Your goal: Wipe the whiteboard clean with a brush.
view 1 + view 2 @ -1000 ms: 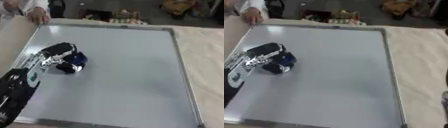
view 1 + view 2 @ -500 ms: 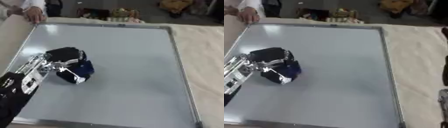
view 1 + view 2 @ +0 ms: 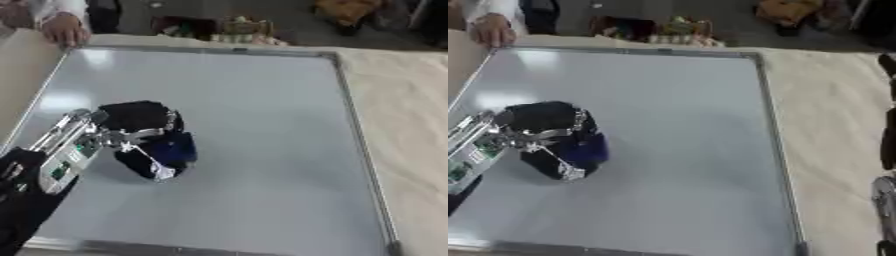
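i see my left hand [image 3: 140, 137] curled round the dark blue brush [image 3: 173, 150], which sits pressed on the whiteboard [image 3: 254, 115] in its left half, about midway down. the board lies flat on the tabletop [image 3: 411, 110] (covered in a pale cloth) and its surface looks blank. my right hand [image 3: 885, 150] shows only as a dark strip at the right edge; i cannot tell how its fingers stand. a person's hand [image 3: 63, 30] rests on the board's far left corner.
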Action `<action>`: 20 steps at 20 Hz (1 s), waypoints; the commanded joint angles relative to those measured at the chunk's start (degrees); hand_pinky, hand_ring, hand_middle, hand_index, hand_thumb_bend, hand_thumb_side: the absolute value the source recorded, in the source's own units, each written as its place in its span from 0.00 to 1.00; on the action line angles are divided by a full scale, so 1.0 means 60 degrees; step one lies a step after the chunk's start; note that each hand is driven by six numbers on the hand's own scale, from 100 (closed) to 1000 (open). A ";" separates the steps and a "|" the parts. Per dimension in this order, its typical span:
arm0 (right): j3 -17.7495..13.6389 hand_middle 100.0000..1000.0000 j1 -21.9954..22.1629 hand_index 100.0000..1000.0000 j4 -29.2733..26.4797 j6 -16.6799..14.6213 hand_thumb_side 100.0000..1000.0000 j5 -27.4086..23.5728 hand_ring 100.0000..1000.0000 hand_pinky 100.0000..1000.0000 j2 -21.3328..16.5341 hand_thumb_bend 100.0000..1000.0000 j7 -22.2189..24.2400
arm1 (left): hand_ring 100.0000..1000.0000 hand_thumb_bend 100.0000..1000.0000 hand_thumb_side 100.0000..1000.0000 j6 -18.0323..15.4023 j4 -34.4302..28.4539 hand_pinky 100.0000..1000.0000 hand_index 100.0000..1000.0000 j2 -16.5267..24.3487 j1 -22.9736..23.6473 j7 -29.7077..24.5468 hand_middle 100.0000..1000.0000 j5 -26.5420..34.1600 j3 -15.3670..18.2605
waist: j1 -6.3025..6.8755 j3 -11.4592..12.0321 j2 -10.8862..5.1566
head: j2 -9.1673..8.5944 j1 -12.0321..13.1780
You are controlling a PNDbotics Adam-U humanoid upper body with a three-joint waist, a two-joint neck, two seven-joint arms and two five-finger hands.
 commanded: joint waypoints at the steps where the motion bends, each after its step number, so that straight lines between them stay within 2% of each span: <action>1: -0.0022 0.65 -0.0098 0.86 -0.0133 -0.0042 0.96 -0.0046 0.93 0.91 -0.0199 0.12 -0.0011 | 0.33 0.00 0.44 -0.0355 -0.0097 0.38 0.08 0.0281 -0.0091 -0.0292 0.10 0.0441 0.0052 | 0.0004 -0.0009 -0.0194 | 0.0051 -0.0019; 7: -0.0016 0.65 -0.0112 0.86 -0.0133 -0.0046 0.96 -0.0057 0.93 0.91 -0.0200 0.12 -0.0018 | 0.33 0.00 0.46 -0.0712 0.0153 0.39 0.08 0.0286 -0.0033 -0.0784 0.10 0.0856 0.0105 | 0.0001 -0.0006 -0.0196 | 0.0059 -0.0015; 13: -0.0012 0.65 -0.0125 0.86 -0.0133 -0.0050 0.96 -0.0061 0.93 0.91 -0.0205 0.12 -0.0026 | 0.34 0.00 0.47 -0.0974 0.0222 0.40 0.08 0.0276 -0.0024 -0.0874 0.11 0.0969 0.0078 | -0.0003 -0.0008 -0.0183 | 0.0034 -0.0024; 17: -0.0010 0.65 -0.0133 0.86 -0.0133 -0.0054 0.96 -0.0078 0.93 0.91 -0.0205 0.12 -0.0057 | 0.35 0.00 0.46 -0.1238 0.0207 0.41 0.08 0.0290 -0.0032 -0.0857 0.14 0.0841 0.0049 | -0.0009 -0.0010 -0.0178 | 0.0009 -0.0020; 20: -0.0005 0.65 -0.0126 0.86 -0.0133 -0.0054 0.96 -0.0086 0.93 0.91 -0.0202 0.12 -0.0070 | 0.38 0.00 0.46 -0.1555 0.0242 0.43 0.07 0.0279 -0.0011 -0.0900 0.19 0.0784 0.0035 | -0.0018 -0.0008 -0.0176 | 0.0005 -0.0017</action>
